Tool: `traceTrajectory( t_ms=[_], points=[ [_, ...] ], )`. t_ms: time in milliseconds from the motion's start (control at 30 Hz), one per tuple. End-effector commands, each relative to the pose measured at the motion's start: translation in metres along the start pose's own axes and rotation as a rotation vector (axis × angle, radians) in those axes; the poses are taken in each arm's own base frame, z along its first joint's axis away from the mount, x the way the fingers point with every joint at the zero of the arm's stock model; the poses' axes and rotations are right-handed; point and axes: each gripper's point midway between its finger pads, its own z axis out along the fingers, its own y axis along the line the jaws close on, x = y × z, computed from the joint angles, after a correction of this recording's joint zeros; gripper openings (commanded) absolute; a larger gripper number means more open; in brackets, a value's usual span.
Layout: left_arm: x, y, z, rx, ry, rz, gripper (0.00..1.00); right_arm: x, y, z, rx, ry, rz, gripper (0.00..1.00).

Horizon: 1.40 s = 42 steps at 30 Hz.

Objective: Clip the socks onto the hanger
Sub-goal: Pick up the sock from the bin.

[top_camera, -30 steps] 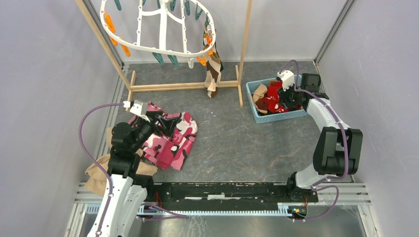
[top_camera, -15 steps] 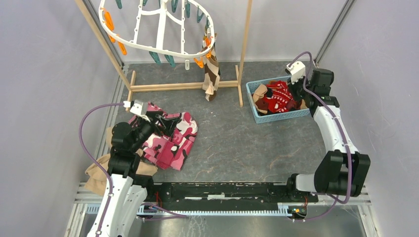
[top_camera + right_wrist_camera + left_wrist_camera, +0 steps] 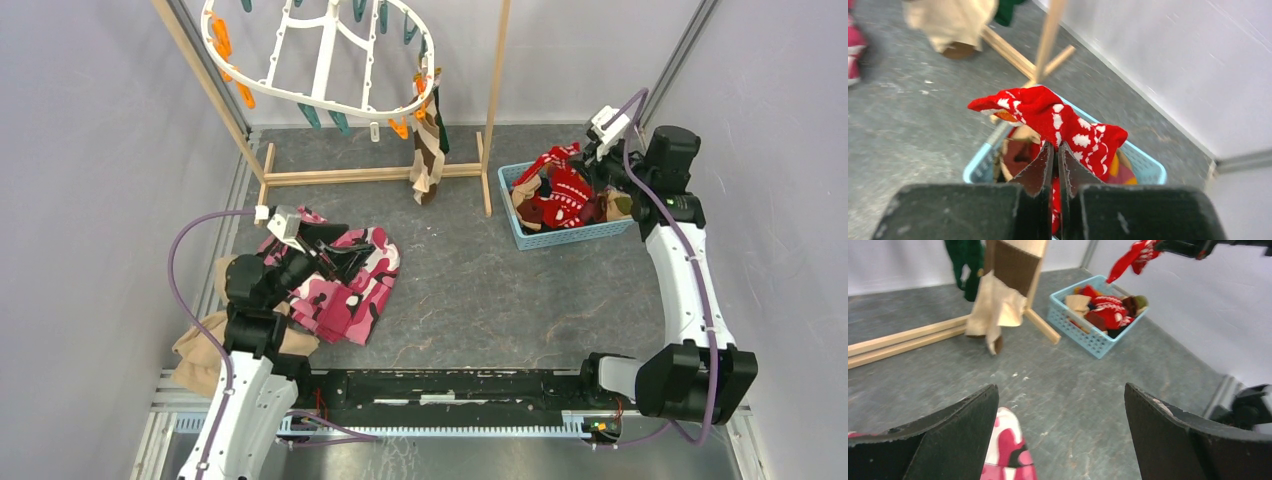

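Red patterned sock (image 3: pixel 1048 117) is pinched in the closed right claw (image 3: pixel 1055 148), hanging above the blue basket (image 3: pixel 565 238). It drapes crosswise over the jaws. The hanger (image 3: pixel 322 60) lies well apart to the left, past the wooden pole (image 3: pixel 495 110). The left claw (image 3: pixel 1059 390) is wide open and empty

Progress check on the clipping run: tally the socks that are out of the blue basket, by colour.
Dark green sock, on the hanger: 1
Tan and brown sock, on the hanger: 1
Red sock, held above the basket in the right gripper: 1
Total: 3
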Motion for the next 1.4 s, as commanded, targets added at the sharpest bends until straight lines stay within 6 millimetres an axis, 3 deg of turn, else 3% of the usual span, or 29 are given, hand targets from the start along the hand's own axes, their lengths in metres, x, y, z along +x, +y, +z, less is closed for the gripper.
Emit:
traceTrajectory(
  t_ms=[0, 133, 267, 400, 567, 633, 800, 933, 1100, 1367],
  points=[
    [-0.009, -0.039, 0.002, 0.224, -0.075, -0.175, 0.98, -0.035, 0.056, -0.009, -0.313, -0.167, -0.021, 0.06],
    [-0.008, -0.056, -0.003, 0.332, -0.152, -0.385, 0.93, -0.022, 0.099, -0.002, -0.481, -0.18, 0.019, 0.06],
    [0.006, -0.068, 0.0, 0.344, -0.165, -0.412, 0.91, -0.009, 0.144, 0.01, -0.609, -0.169, 0.021, 0.07],
    [0.027, -0.069, 0.011, 0.3, -0.144, -0.415, 0.88, -0.007, 0.172, 0.018, -0.696, -0.161, 0.027, 0.07],
    [0.057, -0.057, 0.03, 0.181, -0.086, -0.394, 0.86, 0.001, 0.198, 0.025, -0.771, -0.143, 0.044, 0.07],
    [0.063, -0.057, 0.041, 0.141, -0.053, -0.427, 0.86, 0.003, 0.202, 0.027, -0.784, -0.136, 0.049, 0.07],
    [0.078, -0.082, 0.067, 0.152, 0.076, -0.543, 0.87, 0.009, 0.202, 0.032, -0.781, -0.112, 0.056, 0.07],
    [0.092, -0.091, 0.08, 0.091, 0.159, -0.82, 0.86, 0.013, 0.201, 0.036, -0.759, -0.101, 0.078, 0.07],
    [0.102, -0.105, 0.079, 0.081, 0.141, -1.178, 0.87, 0.017, 0.2, 0.04, -0.739, -0.092, 0.104, 0.08],
    [0.106, -0.118, 0.102, 0.0, 0.121, -1.46, 0.89, 0.011, 0.2, 0.04, -0.694, -0.141, 0.124, 0.08]
  ],
)
